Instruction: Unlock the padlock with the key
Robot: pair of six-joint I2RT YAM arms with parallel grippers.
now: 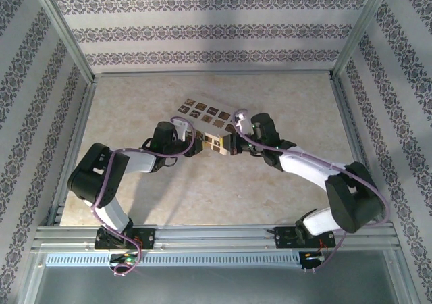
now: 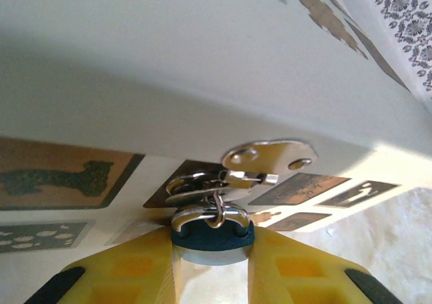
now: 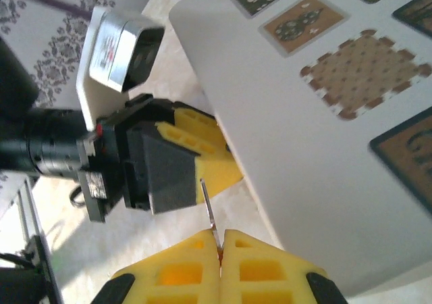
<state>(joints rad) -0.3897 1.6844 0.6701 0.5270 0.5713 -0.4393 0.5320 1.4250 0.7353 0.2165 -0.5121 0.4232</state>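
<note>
Striped wallpaper with flower bands closes three sides of a pale marble worktop [image 1: 202, 196], and a white box [image 1: 212, 125] with patterned tiles lies in its middle. Both arms meet at the near side of this box.

The left gripper [image 1: 197, 145] has its yellow jaws clenched on the padlock [image 2: 212, 240], a small dark teal body that hangs just under the metal hasp [image 2: 268, 157] of the box. Its silver shackle [image 2: 209, 216] seems to be hooked into the hasp through small rings. The right gripper [image 3: 219, 235] has its jaws pressed together on the key [image 3: 209, 208], a thin flat blade seen from its edge, pointing toward the left gripper and near it, but not touching.

I judge the padlock to be hard, smooth and light, and free to swing on its rings, so holding the body from both flat sides is sensible. The key is stiff but thin. It may slip or rotate between the pads when it is turned, so a grip on the wide head is better.
</note>
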